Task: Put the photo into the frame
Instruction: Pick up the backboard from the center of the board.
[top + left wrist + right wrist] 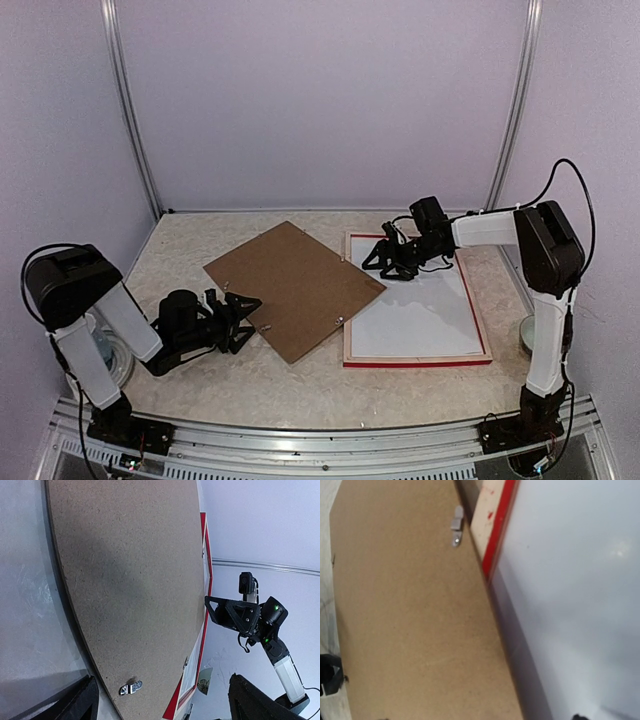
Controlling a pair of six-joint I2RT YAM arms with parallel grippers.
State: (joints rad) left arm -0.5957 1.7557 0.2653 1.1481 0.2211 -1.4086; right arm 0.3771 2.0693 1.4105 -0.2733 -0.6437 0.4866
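1. Brown fibreboard: the backing board (295, 290) lies flat at the middle of the marbled table (200, 250). It is turned at an angle, and its right corner reaches over the left bar of the frame.
2. Right of it, the frame (420, 360) lies flat on the right half of the table with its pale wood back up. Red shows along its outer edge, most plainly on the near bar.
3. Inside the frame a white sheet (420, 315) fills the opening from bar to bar. I cannot tell whether this is the photo lying print-down or another sheet; no printed side shows in any view.
4. My right pincer (380, 252) hangs low over the far left corner of the frame, above the white sheet and just beside the board's right corner. Its jaws stand apart with nothing between them.
5. My left pincer (248, 322) sits on the left side of the table, at the near left edge of the board. Its fingers (75, 705) are spread wide and grip nothing.
6. Seen from my left wrist, a small metal clip (131, 687) is fixed on the board close to its edge, between my two fingers and a little beyond them.
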